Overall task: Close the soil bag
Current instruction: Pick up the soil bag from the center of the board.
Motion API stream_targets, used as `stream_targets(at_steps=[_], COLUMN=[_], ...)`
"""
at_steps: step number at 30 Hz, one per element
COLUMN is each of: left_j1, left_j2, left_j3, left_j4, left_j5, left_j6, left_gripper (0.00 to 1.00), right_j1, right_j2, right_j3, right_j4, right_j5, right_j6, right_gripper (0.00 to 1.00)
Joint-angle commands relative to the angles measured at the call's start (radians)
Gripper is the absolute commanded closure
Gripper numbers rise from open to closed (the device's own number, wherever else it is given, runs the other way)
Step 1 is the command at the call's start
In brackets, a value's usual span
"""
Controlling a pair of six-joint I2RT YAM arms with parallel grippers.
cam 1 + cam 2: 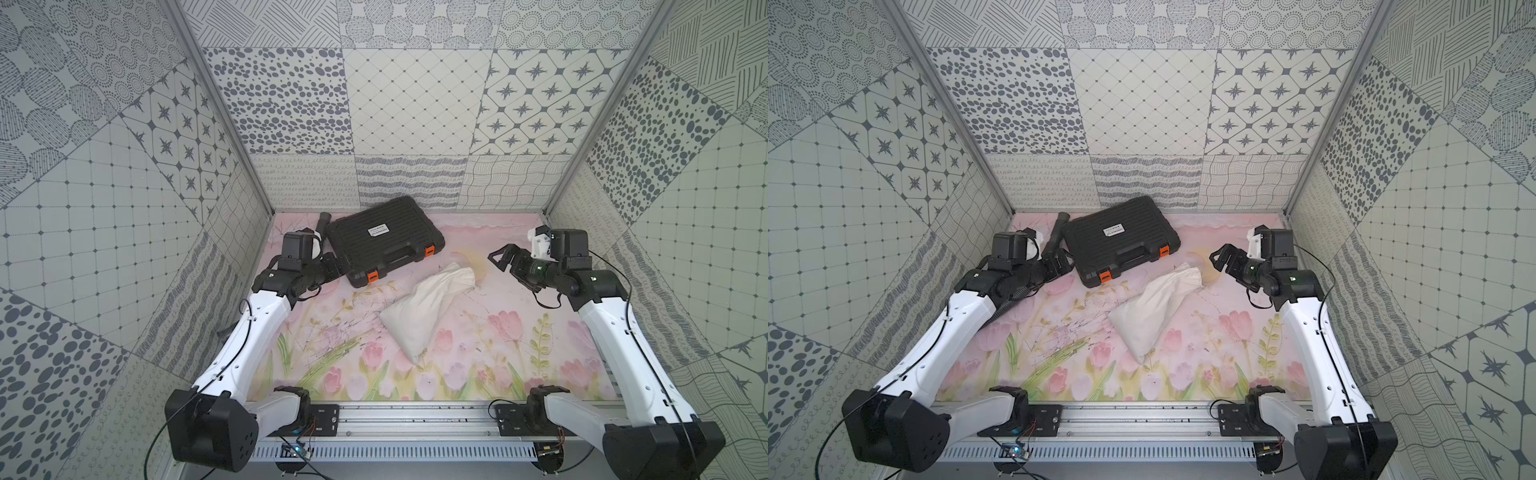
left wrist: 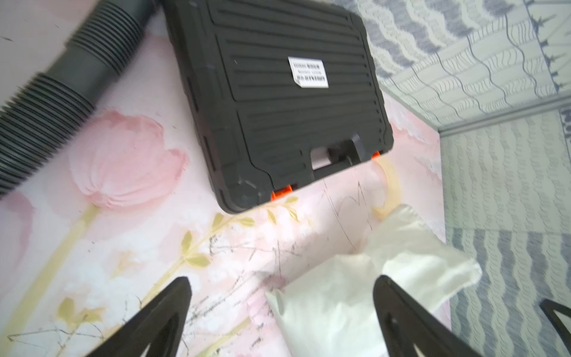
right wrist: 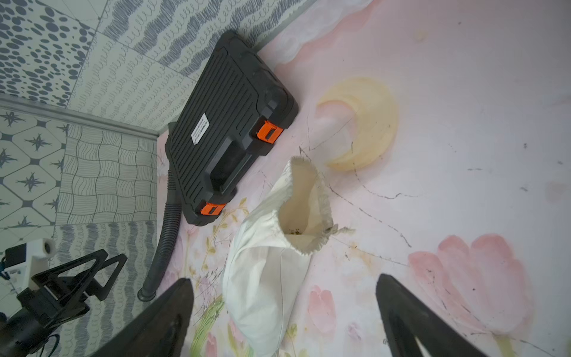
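Open-mouthed soil bag [image 1: 428,307] lay at tabletop [image 1: 519,345] center near the case [image 1: 384,241], left gripper [image 2: 282,282] & right gripper [image 3: 283,280] both wide, empty; tugging the cord [image 3: 340,230] w/o pinning could drag it, spilling soil [image 3: 293,230].

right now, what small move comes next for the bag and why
Probably bring the right pincer to the thin white cord at the mouth of the cream-white cloth soil bag: that mouth gapes open, and this open, empty pincer is nearest it.
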State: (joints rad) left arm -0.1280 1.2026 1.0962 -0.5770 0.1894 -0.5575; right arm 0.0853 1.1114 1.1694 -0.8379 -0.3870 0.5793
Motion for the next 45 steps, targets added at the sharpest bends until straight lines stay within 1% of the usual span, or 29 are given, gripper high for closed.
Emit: stream_targets(at_steps=[1, 3, 6, 9, 12, 14, 18, 22, 30, 32, 35, 38, 40, 43, 44, 45], left_j1=[-0.074, -0.085, -0.088, -0.087, -0.088, -0.088, -0.087, -0.087, -0.094, -0.1, -0.108, -0.113, -0.116, -0.116, -0.116, -0.116], left_j2=[-0.014, -0.022, -0.037, -0.032, 0.0, 0.022, 0.009, -0.036, -0.09, -0.092, -0.091, -0.091, -0.089, -0.084, -0.083, -0.084], left_j3=[0.047, 0.053, 0.054, 0.078, 0.117, 0.146, 0.148, 0.102, 0.073, 0.07, 0.067, 0.067, 0.066, 0.066, 0.066, 0.068], left_j4=[-0.261, -0.294, -0.305, -0.32, -0.343, -0.364, -0.372, -0.362, -0.395, -0.397, -0.398, -0.405, -0.404, -0.402, -0.403, -0.402], left_j5=[0.123, 0.124, 0.132, 0.118, 0.104, 0.106, 0.103, 0.117, 0.086, 0.086, 0.08, 0.071, 0.066, 0.067, 0.068, 0.067], left_j6=[-0.054, -0.063, -0.074, -0.057, -0.039, -0.029, -0.03, -0.044, -0.029, -0.03, -0.027, -0.021, -0.02, -0.019, -0.019, -0.019], left_gripper=[0.04, 0.04, 0.04, 0.04, 0.04, 0.04, 0.04, 0.04, 0.04, 0.04, 0.04, 0.04, 0.04, 0.04, 0.04, 0.04], right_j1=[0.034, 0.069, 0.178, 0.321, 0.417, 0.468, 0.497, 0.505, 0.54, 0.547, 0.551, 0.553, 0.553, 0.556, 0.557, 0.56], right_j2=[0.02, 0.053, 0.11, 0.183, 0.246, 0.302, 0.418, 0.511, 0.592, 0.617, 0.651, 0.664, 0.664, 0.659, 0.655, 0.651], right_j3=[0.014, 0.033, 0.102, 0.191, 0.236, 0.283, 0.348, 0.407, 0.417, 0.427, 0.445, 0.459, 0.463, 0.462, 0.461, 0.46], right_j4=[-0.08, -0.129, -0.221, -0.286, -0.28, -0.271, -0.279, -0.278, -0.287, -0.287, -0.287, -0.285, -0.285, -0.285, -0.285, -0.285], right_j5=[-0.083, -0.052, 0.085, 0.224, 0.32, 0.374, 0.419, 0.448, 0.51, 0.517, 0.523, 0.535, 0.541, 0.553, 0.555, 0.558], right_j6=[0.027, 0.055, 0.118, 0.267, 0.45, 0.519, 0.608, 0.642, 0.727, 0.728, 0.718, 0.703, 0.685, 0.658, 0.647, 0.638], right_gripper=[0.03, 0.03, 0.03, 0.03, 0.03, 0.03, 0.03, 0.03, 0.04, 0.1, 0.22, 0.43, 0.62, 0.96, 1.0, 1.0])
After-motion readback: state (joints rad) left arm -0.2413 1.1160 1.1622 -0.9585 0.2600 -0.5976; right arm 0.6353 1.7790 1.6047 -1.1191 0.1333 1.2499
